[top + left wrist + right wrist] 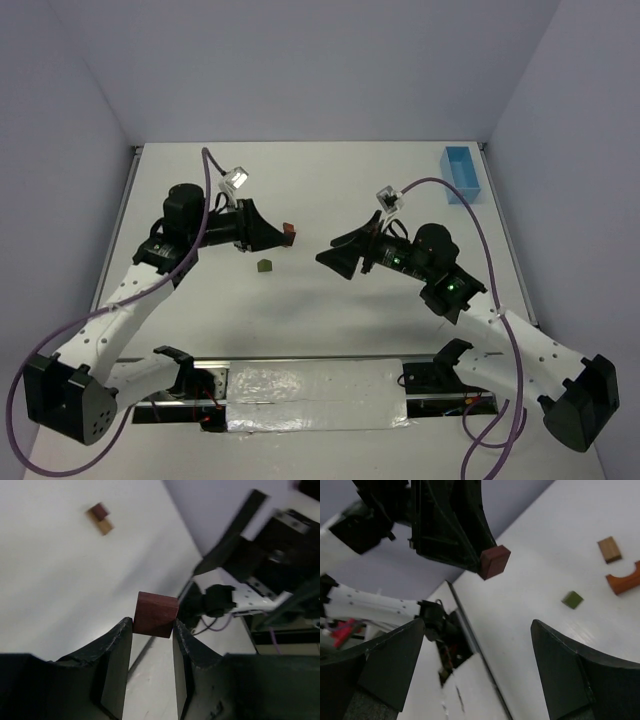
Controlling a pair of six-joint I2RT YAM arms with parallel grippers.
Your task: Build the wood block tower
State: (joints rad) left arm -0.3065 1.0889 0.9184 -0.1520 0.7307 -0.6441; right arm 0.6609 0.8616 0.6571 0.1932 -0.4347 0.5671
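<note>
The left end effector (152, 626) is clamping a reddish-brown block (155, 614) at its fingertips and holding it off the table (330, 180), left of the middle. The right end effector (477, 625) is gaping wide, gripping nothing, facing that block. A green block (264, 266) is lying just nearside of the held one. A tan block (609, 549) and an orange arch (625, 580) are lying close together, not touching. A blue box (461, 173) is sitting at the far right corner.
</note>
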